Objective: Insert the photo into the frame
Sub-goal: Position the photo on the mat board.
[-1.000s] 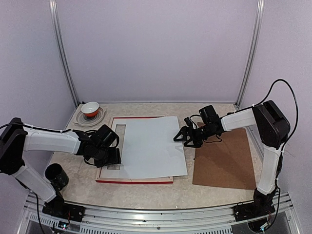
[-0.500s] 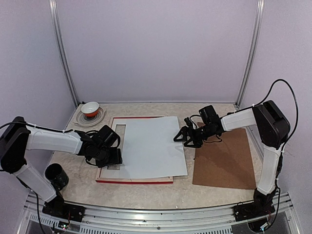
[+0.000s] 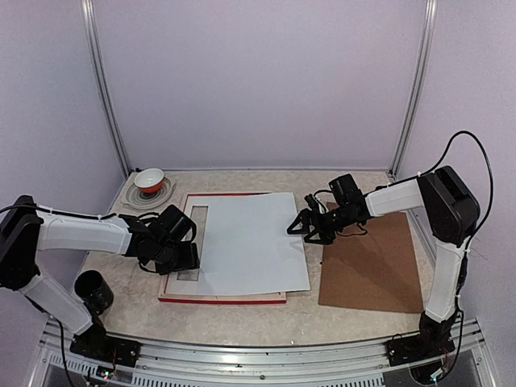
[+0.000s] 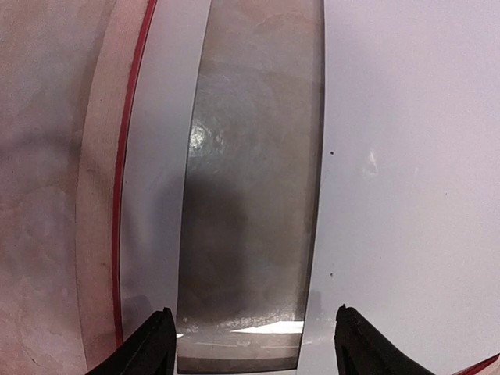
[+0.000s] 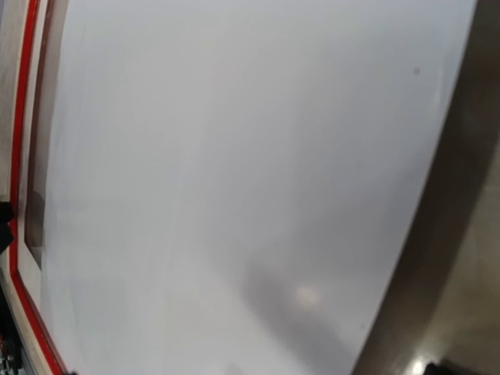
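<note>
**Hardly any motion: photo on the frame, not yet seated**

Both arms sit as they did a second ago. Near the desk's (image 3: 242,318) front edge the frame (image 3: 222,299) lies back-up. The photo (image 3: 250,242) lies on it white side up and skewed right, leaving a glass strip (image 4: 250,195) bare. Seating remains. The left gripper (image 4: 251,348), partly open and empty, straddles the photo's left edge. The right gripper (image 3: 302,230), wide open and empty, hovers by the middle of its right edge.

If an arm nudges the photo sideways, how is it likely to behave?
The photo looks like a thin sheet lying flat, so it probably slides easily and may buckle if pushed at one edge. Its right side overhangs the frame, so that part likely flexes when lifted. The glossy pane beside it suggests little friction underneath.
</note>
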Controlling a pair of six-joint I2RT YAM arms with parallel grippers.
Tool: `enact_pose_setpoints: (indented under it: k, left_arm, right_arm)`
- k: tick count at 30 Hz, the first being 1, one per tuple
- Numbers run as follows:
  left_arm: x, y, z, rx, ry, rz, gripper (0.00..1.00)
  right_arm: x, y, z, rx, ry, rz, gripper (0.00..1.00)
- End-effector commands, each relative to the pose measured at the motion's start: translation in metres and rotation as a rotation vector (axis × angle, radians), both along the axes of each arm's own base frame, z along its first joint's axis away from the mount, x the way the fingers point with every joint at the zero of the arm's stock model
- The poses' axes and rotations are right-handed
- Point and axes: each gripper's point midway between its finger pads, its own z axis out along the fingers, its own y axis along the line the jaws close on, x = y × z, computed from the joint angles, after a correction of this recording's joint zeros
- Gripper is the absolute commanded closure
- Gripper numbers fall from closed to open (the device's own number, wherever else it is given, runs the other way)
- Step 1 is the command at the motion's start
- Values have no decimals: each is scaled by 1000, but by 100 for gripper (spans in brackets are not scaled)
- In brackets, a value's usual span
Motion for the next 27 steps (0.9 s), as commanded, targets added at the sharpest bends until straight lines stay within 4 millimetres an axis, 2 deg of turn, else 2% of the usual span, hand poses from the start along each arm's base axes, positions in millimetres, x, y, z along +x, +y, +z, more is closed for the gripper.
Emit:
enact_pose_setpoints:
  k: [1, 7, 13, 17, 27]
  left_arm:
    - [-4, 7, -3, 31, 6, 9, 31]
    - [-12, 5, -23, 19, 59, -3, 31]
    - [-15, 1, -33, 3, 80, -10, 31]
    - [-12, -2, -28, -18, 64, -11, 31]
    - [-2, -9, 0, -79, -9, -1, 31]
  right_arm:
    - [0, 4, 0, -4, -2, 10, 5]
    - [1, 4, 2, -10, -8, 6, 5]
    - [1, 3, 4, -15, -13, 4, 5]
    - [1, 5, 6, -8, -17, 7, 5]
    - [-3, 10, 12, 22, -12, 21, 4]
